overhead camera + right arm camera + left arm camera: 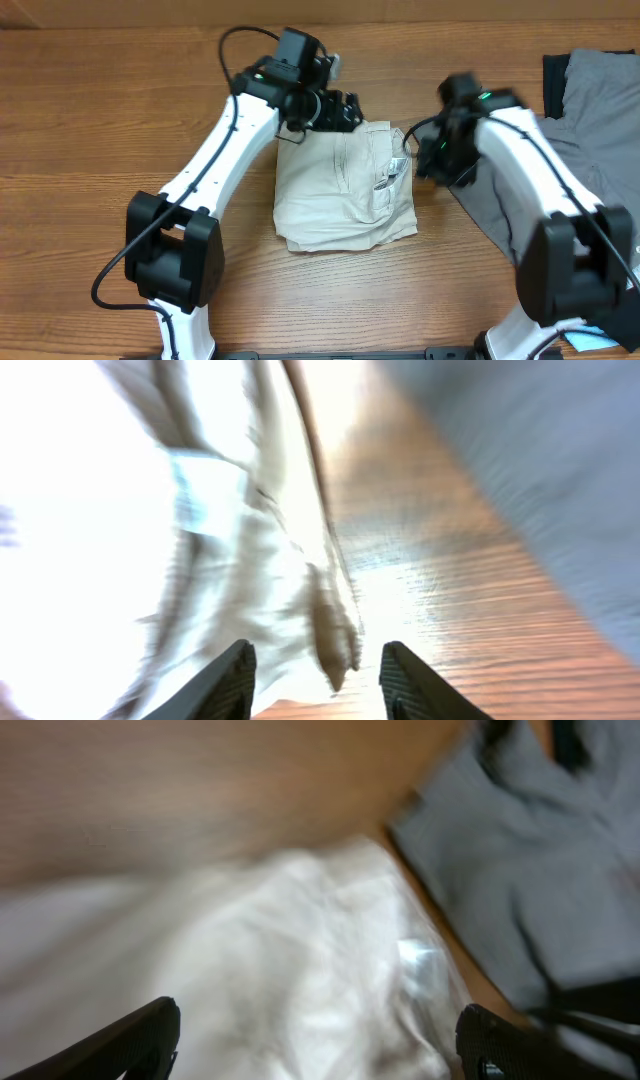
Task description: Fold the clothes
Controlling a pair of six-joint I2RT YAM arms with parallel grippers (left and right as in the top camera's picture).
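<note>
Overhead, the shorts [345,190] lie folded into a rough rectangle on the desk [100,100], between the two hands. The left hand [338,110] is at the far left corner of the bundle; whether it touches the cloth cannot be told. The right hand [432,160] sits just off the bundle's right edge, with the small white tag [390,178] close on its inner side. In the left wrist view the left fingers [140,1040] stand wide apart with nothing between them. The pale cloth, blurred, spreads below and ahead of that hand, and a grey garment [520,850] lies ahead to its right. In the right wrist view the right fingers [215,685] are parted too, with bare wood showing in the gap. The shorts fill the space ahead and to the left of that hand, and a limp fold of their edge lies just ahead of the gap, not pinched. The grey garment lies to that hand's right. Neither hand grips the shorts. Overhead, a black piece [552,80] shows at the grey garment's left edge, beyond the right arm.
</note>
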